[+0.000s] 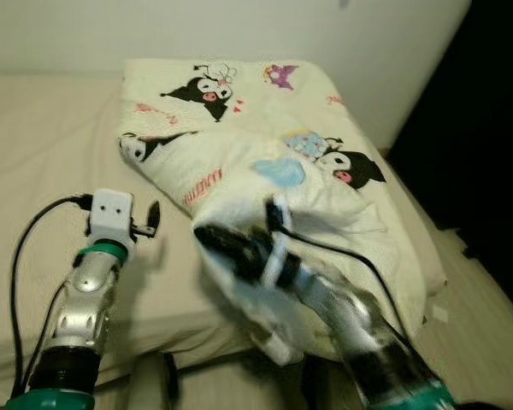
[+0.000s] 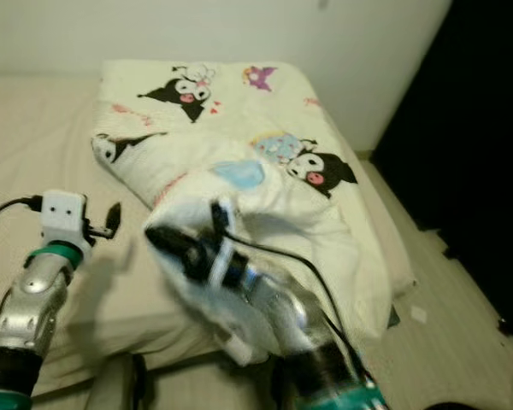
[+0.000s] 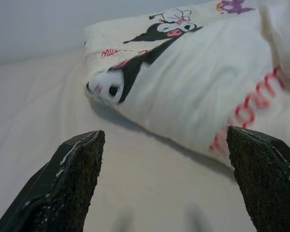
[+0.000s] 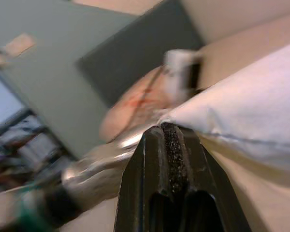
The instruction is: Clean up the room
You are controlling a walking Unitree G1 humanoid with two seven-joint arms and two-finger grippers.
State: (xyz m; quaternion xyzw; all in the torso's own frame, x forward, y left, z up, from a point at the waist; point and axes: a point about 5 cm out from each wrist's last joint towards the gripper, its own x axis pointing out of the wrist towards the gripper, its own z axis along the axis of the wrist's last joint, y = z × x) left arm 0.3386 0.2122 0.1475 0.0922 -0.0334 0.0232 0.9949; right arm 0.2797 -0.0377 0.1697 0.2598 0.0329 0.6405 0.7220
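Holding a fold of the blanket point(image 1: 265, 171) with my right end effector point(image 1: 218, 242), fingers closed together on the cloth at its near corner, roughly 6 o'clock of the heap. Blanket sits bunched on the bed point(image 1: 43, 145), spread from centre toward 1 o'clock, cartoon print up. Left end effector point(image 1: 152, 218) hovers over bare mattress at 8 o'clock, fingers wide apart, nothing in them. Judgement: fabric is soft, light, floppy, will sag and drag, so grip hems or corners, not the middle. Left wrist view shows the blanket's folded edge point(image 3: 104, 87) close ahead between the fingers point(image 3: 72, 179); right wrist view shows pinched white cloth point(image 4: 246, 116), blurred
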